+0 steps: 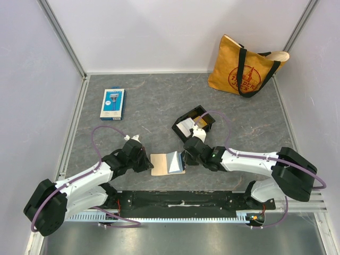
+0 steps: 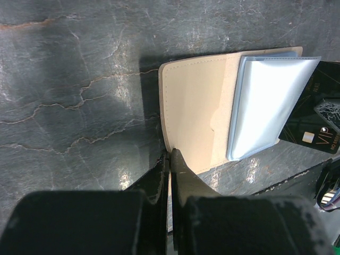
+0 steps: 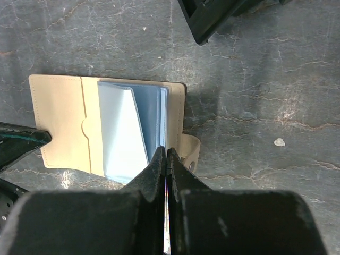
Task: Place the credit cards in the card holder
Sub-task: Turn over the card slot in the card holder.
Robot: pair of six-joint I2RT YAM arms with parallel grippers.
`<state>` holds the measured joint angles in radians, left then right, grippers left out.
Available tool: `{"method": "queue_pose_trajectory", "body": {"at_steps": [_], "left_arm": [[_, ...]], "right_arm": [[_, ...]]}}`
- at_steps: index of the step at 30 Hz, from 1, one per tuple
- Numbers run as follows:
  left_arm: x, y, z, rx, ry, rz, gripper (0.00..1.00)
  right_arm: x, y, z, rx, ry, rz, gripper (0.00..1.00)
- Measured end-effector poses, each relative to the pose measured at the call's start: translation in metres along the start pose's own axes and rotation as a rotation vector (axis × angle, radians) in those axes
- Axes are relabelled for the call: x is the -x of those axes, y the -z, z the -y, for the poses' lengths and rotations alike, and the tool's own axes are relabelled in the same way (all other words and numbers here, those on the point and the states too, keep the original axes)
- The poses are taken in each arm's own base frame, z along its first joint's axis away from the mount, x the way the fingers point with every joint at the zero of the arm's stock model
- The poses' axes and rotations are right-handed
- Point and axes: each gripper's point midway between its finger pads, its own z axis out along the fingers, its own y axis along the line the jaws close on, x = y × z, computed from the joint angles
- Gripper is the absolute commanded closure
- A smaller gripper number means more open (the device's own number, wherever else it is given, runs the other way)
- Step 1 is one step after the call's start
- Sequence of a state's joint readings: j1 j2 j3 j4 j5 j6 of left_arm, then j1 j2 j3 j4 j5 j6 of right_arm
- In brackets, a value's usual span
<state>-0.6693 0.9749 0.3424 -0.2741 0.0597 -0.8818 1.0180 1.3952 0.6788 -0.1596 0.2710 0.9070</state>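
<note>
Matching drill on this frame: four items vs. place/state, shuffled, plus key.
Items:
1. card holder
2. black tray
3. blue-and-white package
4. tote bag

Place or state:
A. far right corner, by the back wall
B. lying open, left gripper clamped on its edge
C. flat on the table's left side, far from both arms
D. mid-table, just beyond the right gripper

Pairs: 1-B, 2-D, 3-C, 4-A
</note>
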Motion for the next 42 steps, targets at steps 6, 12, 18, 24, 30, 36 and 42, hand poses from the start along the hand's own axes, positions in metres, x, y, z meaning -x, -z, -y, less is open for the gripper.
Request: {"method": "queue_pose_trajectory", "body": {"at_steps": [6,12,18,24,30,36,42], "left_arm": [[0.0,0.0,0.0,-0.002,0.0,-0.002,0.98],[0.0,0.0,0.0,-0.002,0.0,-0.002,0.98],[-0.001,-0.001,0.0,-0.003,0.0,-0.001,0.98],[-0.002,-0.003,-0.002,0.001,0.001,-0.005,0.98],[-0.003,-0.004,0.001,-0.022,0.0,-0.007,0.98],[-0.002,-0.005,0.003,-0.035,-0.001,-0.002,0.98],[-0.003,-0.006,0.002,-0.036,-0.001,0.0,0.98]], "right_arm": [[-0.002,-0.005,0.001,-0.006,-0.001,-0.004,1.0],[-0.001,-0.01,-0.005,0.016,-0.017,0.002,1.0],[-0.004,-0.015,-0.015,0.055,-0.032,-0.014,1.0],[-0.008,-0.018,-0.025,0.104,-0.037,-0.037,1.0],[-0.01,-0.014,-0.048,0.19,-0.02,-0.073,1.0],[-0.004,-0.01,-0.087,0.295,0.013,-0.086,1.0],[-0.004,-0.009,-0.095,0.32,0.028,-0.089,1.0]]}}
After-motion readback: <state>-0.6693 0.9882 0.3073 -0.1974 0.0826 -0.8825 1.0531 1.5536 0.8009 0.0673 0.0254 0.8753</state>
